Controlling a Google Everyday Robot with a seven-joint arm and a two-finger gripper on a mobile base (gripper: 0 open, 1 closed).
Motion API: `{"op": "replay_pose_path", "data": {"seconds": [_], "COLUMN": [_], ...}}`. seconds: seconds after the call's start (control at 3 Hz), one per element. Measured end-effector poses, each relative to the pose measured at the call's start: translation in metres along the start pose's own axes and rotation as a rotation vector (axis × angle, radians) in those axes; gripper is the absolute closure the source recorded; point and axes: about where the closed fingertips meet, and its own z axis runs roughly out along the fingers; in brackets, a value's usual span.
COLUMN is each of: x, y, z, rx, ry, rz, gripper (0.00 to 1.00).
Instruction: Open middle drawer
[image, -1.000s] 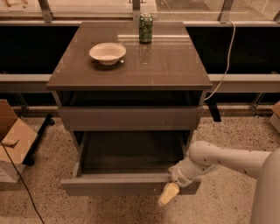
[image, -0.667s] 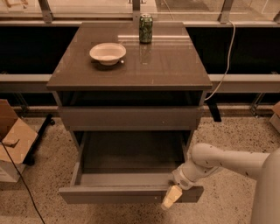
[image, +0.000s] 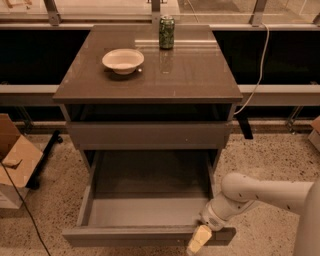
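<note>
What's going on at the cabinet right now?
The robot's arm reaches in from the right, with its gripper at the right end of the middle drawer front. That drawer is pulled well out, showing its grey inner box. The upper drawer front is shut. A bowl and a green can sit on the cabinet top.

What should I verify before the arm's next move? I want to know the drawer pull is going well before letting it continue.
1. The middle drawer is pulled out, with its inner box exposed: ok.
2. The gripper is at the right end of that drawer's front: ok.
3. Gripper has a firm hold on the front: cannot tell.
4. The drawer above is shut: ok.
5. The bowl and can are upright on the cabinet top, back from its front edge: ok.
</note>
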Motion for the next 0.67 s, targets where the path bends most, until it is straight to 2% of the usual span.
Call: {"op": "replay_pose_path", "data": {"seconds": [0.33,0.67], "x": [0.0317,0.0302], "y": [0.044,0.041], "z": [0.0086,0.0077], "rx": [-0.076,-0.078], "ry": [0.035,0.036], "rz": [0.079,0.081], "gripper": [0.0,0.0]}}
